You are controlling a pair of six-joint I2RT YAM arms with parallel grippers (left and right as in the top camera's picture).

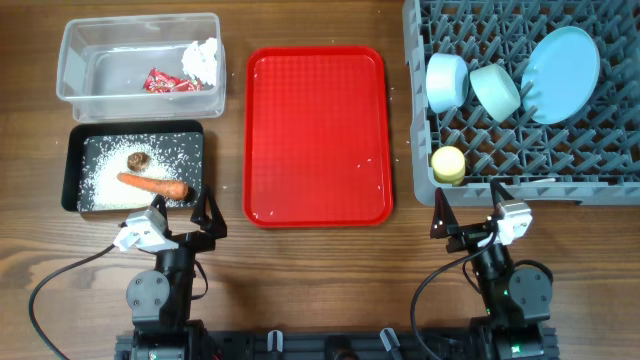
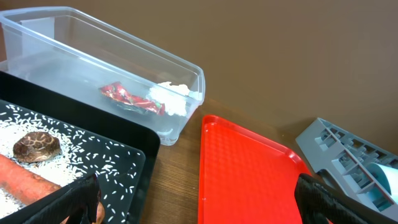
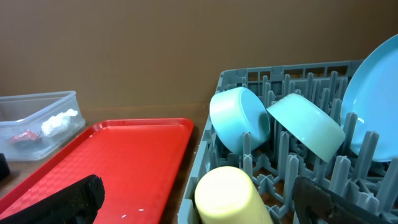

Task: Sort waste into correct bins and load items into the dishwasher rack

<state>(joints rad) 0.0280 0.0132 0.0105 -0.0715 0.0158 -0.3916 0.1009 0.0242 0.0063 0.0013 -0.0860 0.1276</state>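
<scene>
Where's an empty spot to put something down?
The red tray is almost bare, between the clear tub and black tray on one side and the grey rack on the other. The wood table between the left hand and right hand is free. Crowded: the rack's far row of bowls and plate, and the black tray, full of rice.

Overhead, you look straight down; both low wrist views share the red tray (image 1: 317,135) ahead of their jaws.
</scene>
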